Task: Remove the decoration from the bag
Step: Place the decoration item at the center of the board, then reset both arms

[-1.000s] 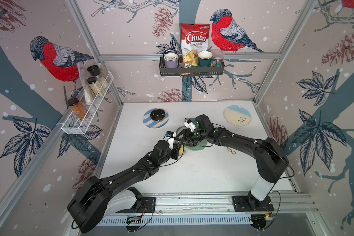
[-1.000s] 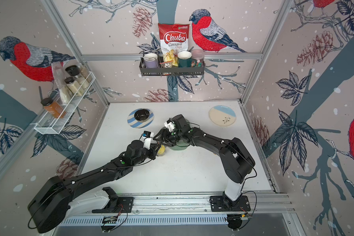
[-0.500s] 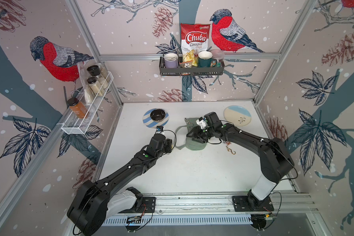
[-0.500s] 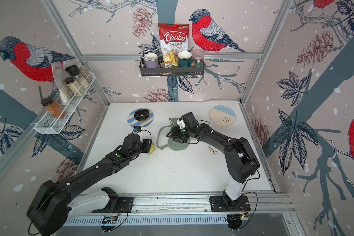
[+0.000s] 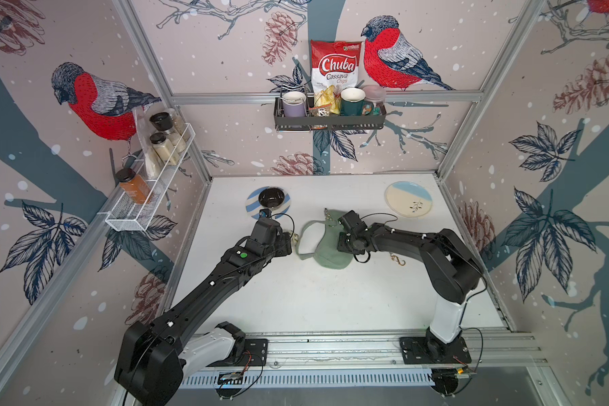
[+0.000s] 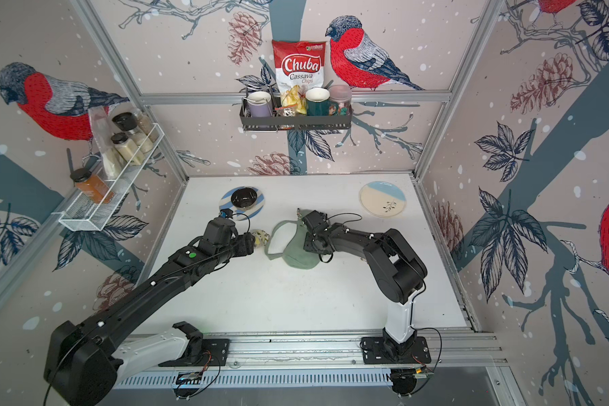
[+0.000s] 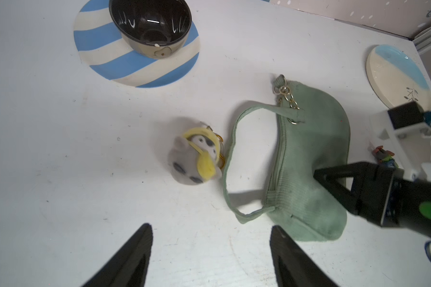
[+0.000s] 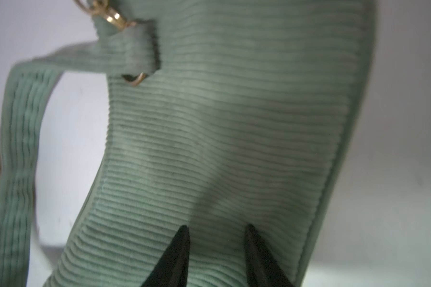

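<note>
On the white worktop (image 5: 331,298), about midway between its left and right edges and somewhat nearer the back edge, the bag (image 5: 327,246) lies flat. Its ribbed sage-green body runs front to back, and the strap (image 7: 230,149) loops out toward the left edge. A gold chain (image 7: 288,97) sits at the bag's rear end. The decoration (image 7: 193,159), a small grey plush penguin with yellow trim, lies on the worktop just beside the strap's outer curve. Its gold ring sits against that curve, but whether it touches cannot be told. The left gripper (image 7: 210,226) hangs near the plush on its left-edge side, fingers spread wide with nothing between them. The right gripper (image 8: 217,226) is down over the bag's body with its fingers set narrow and the tips on the fabric. Whether they pinch the cloth cannot be told. Toward the back-left corner a black bowl (image 5: 270,197) stands on a blue-striped plate (image 5: 252,207). A pale plate (image 5: 408,199) lies toward the back-right corner. A small gold hook (image 5: 398,261) lies on the worktop near the right arm.
</note>
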{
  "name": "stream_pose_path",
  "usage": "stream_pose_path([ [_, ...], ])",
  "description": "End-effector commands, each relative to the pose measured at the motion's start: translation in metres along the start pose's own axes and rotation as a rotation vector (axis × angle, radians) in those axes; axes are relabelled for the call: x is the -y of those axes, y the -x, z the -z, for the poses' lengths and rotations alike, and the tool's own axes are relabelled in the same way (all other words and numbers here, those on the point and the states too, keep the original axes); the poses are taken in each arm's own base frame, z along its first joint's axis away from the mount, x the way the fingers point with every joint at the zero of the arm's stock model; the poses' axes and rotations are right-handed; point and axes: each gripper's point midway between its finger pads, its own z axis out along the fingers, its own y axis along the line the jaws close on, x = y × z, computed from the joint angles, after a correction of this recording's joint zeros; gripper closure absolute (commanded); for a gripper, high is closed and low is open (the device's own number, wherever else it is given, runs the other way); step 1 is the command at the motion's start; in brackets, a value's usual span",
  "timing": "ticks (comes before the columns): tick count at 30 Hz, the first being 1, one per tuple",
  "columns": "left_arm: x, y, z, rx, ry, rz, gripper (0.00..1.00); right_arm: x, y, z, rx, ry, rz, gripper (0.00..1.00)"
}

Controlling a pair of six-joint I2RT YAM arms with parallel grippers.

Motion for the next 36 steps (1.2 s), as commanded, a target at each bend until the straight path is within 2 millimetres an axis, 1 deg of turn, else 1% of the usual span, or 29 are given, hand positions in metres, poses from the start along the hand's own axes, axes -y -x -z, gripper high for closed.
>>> stream_pose_path([
  [1, 0.003, 0.005, 0.003, 0.022, -0.009, 0.007, 0.26, -0.020, -0.028, 0.019, 0.004, 0.041, -0.158, 0.56],
  [3, 0.003, 0.008, 0.005, 0.037, -0.005, 0.004, 0.26, -0.038, -0.019, 0.031, 0.048, 0.112, -0.238, 0.49],
  [4, 0.003, 0.011, 0.007, 0.047, -0.005, 0.003, 0.26, -0.044, -0.011, 0.040, 0.066, 0.146, -0.270, 0.45],
  [5, 0.003, 0.013, 0.008, 0.056, -0.003, 0.000, 0.26, -0.046, 0.003, 0.051, 0.093, 0.178, -0.294, 0.43],
  [6, 0.003, 0.016, 0.011, 0.064, 0.001, -0.007, 0.26, -0.042, 0.017, 0.063, 0.127, 0.192, -0.306, 0.42],
  [7, 0.001, 0.018, 0.013, 0.073, 0.010, -0.014, 0.26, -0.033, 0.028, 0.076, 0.168, 0.187, -0.310, 0.41],
  [8, -0.002, 0.021, 0.016, 0.088, 0.024, -0.022, 0.28, -0.016, 0.041, 0.087, 0.218, 0.163, -0.308, 0.39],
  [9, -0.006, 0.022, 0.018, 0.107, 0.046, -0.029, 0.28, 0.000, 0.050, 0.095, 0.265, 0.128, -0.274, 0.38],
  [11, -0.018, 0.029, 0.022, 0.170, 0.097, -0.058, 0.28, 0.038, 0.070, 0.104, 0.356, 0.031, -0.159, 0.33],
  [12, -0.021, 0.035, 0.026, 0.223, 0.115, -0.083, 0.28, 0.050, 0.080, 0.112, 0.400, -0.002, -0.095, 0.29],
  [13, -0.026, 0.043, 0.030, 0.288, 0.139, -0.117, 0.28, 0.059, 0.092, 0.124, 0.455, -0.035, 0.004, 0.25],
  [15, -0.039, 0.061, 0.040, 0.455, 0.218, -0.160, 0.29, 0.072, 0.122, 0.155, 0.645, -0.111, 0.143, 0.18],
  [16, -0.048, 0.068, 0.043, 0.528, 0.275, -0.170, 0.29, 0.081, 0.135, 0.166, 0.737, -0.175, 0.212, 0.11],
  [17, -0.055, 0.076, 0.047, 0.585, 0.334, -0.174, 0.28, 0.099, 0.148, 0.177, 0.820, -0.256, 0.227, 0.06],
  [18, -0.064, 0.080, 0.048, 0.616, 0.410, -0.188, 0.28, 0.119, 0.157, 0.183, 0.865, -0.320, 0.203, 0.03],
  [19, -0.073, 0.085, 0.048, 0.644, 0.489, -0.195, 0.27, 0.148, 0.166, 0.187, 0.876, -0.385, 0.134, 0.01],
  [21, -0.094, 0.086, 0.046, 0.662, 0.652, -0.194, 0.24, 0.202, 0.171, 0.188, 0.872, -0.476, -0.013, 0.00],
  [22, -0.102, 0.086, 0.045, 0.668, 0.708, -0.193, 0.23, 0.226, 0.168, 0.189, 0.883, -0.534, -0.063, 0.00],
  [24, -0.120, 0.081, 0.040, 0.653, 0.790, -0.199, 0.20, 0.258, 0.162, 0.194, 0.922, -0.647, -0.098, 0.00],
  [25, -0.129, 0.077, 0.036, 0.637, 0.818, -0.201, 0.18, 0.269, 0.160, 0.196, 0.941, -0.696, -0.109, 0.00],
  [26, -0.139, 0.073, 0.033, 0.619, 0.840, -0.197, 0.17, 0.277, 0.158, 0.196, 0.958, -0.723, -0.126, 0.00],
  [27, -0.149, 0.068, 0.029, 0.605, 0.850, -0.184, 0.14, 0.282, 0.157, 0.191, 0.950, -0.732, -0.126, 0.00],
  [29, -0.172, 0.056, 0.021, 0.592, 0.846, -0.124, 0.08, 0.288, 0.155, 0.177, 0.933, -0.747, -0.110, 0.00],
  [30, -0.178, 0.052, 0.017, 0.597, 0.819, -0.100, 0.06, 0.288, 0.152, 0.172, 0.913, -0.740, -0.116, 0.00],
  [32, -0.186, 0.043, 0.007, 0.610, 0.743, -0.060, 0.04, 0.287, 0.145, 0.158, 0.895, -0.691, -0.093, 0.00],
  [33, -0.190, 0.039, 0.002, 0.612, 0.714, -0.047, 0.04, 0.289, 0.139, 0.152, 0.891, -0.689, -0.090, 0.00],
  [34, -0.193, 0.040, 0.000, 0.635, 0.689, -0.034, 0.04, 0.293, 0.135, 0.148, 0.897, -0.686, -0.102, 0.00],
  [36, -0.189, 0.043, -0.006, 0.645, 0.650, -0.071, 0.03, 0.293, 0.137, 0.147, 0.926, -0.655, -0.105, 0.00],
])
